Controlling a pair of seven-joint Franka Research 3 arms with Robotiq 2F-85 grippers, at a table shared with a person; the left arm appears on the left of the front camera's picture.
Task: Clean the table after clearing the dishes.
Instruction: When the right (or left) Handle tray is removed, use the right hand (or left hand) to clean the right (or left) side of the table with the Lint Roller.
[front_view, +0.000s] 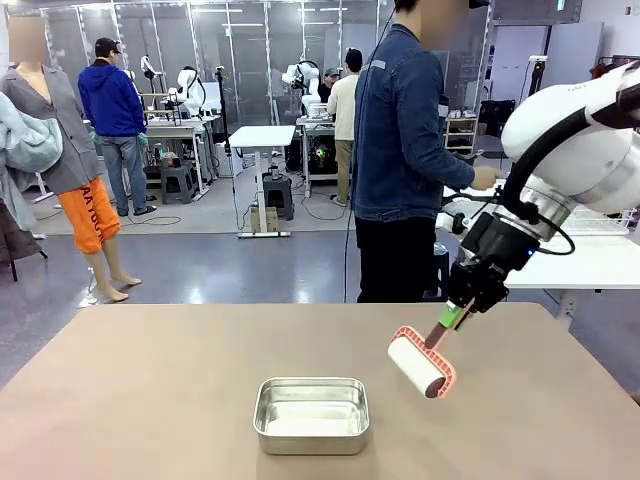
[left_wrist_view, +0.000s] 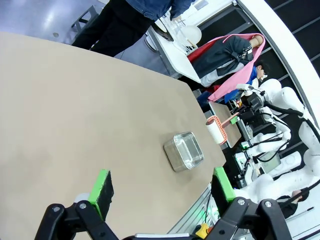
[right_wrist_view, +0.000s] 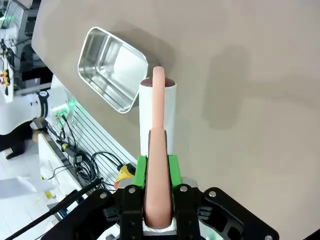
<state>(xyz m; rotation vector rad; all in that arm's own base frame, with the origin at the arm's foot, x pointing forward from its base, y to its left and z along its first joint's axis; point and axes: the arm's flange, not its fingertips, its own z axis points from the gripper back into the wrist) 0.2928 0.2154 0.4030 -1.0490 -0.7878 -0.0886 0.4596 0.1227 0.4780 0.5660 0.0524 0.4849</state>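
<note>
The beige-brown table (front_view: 150, 400) spans the front view. My right gripper (front_view: 458, 318) is shut on the pink handle of a white lint roller (front_view: 420, 365), which hangs tilted just above the table's right half. In the right wrist view the roller (right_wrist_view: 157, 112) points away from the right gripper (right_wrist_view: 157, 170), its shadow falling apart from it on the table (right_wrist_view: 260, 125). My left gripper (left_wrist_view: 162, 186) stands open over the table (left_wrist_view: 75, 110) with nothing between its green pads (left_wrist_view: 101, 186). One dish, a steel pan, is in view.
A small steel pan (front_view: 311, 414) sits near the table's front edge, left of the roller, and looks empty (right_wrist_view: 112, 70). A person (front_view: 400, 150) in a denim jacket stands at the far side. A white table (front_view: 590, 265) stands at the right.
</note>
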